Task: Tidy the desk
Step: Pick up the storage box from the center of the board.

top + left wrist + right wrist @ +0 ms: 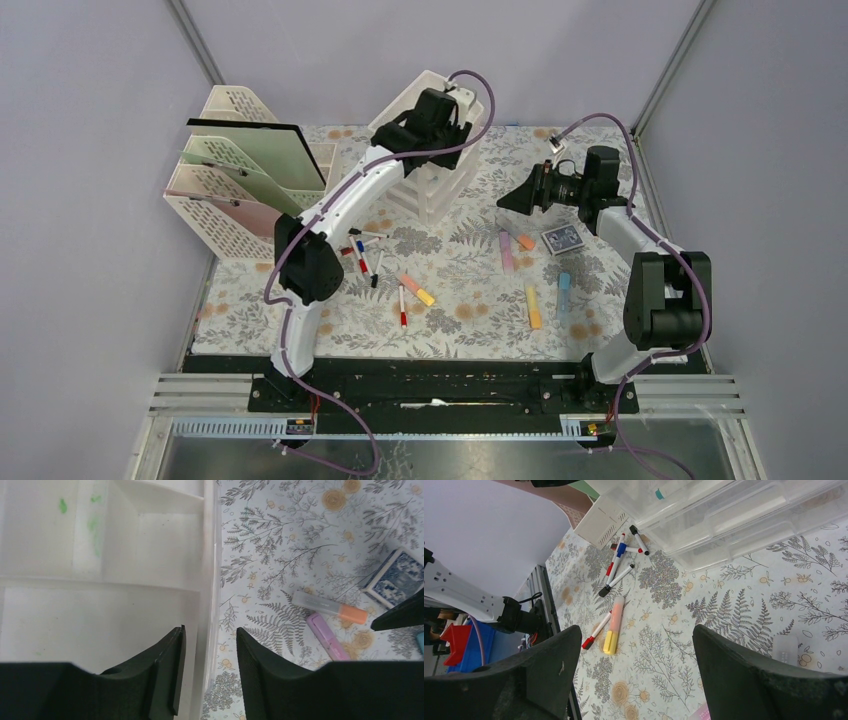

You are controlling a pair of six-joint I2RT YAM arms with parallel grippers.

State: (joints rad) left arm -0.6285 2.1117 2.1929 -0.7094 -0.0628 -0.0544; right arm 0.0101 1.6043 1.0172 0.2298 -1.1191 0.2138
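Straddling the side rim of the white drawer unit (pixel 100 580) at the far edge, left gripper (pixel 209 631) released, right gripper (pixel 636 630) spread wide, empty, over open fern-print table (pixel 470 262), markers (pixel 618 560) and highlighters (pixel 533 306) scattered near, card box (pixel 562 238) print unreadable

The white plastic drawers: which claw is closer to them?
Left. The left claw is right at the white drawers, open and straddling a drawer wall. The right claw hangs open off to their side, over the flowery desk.
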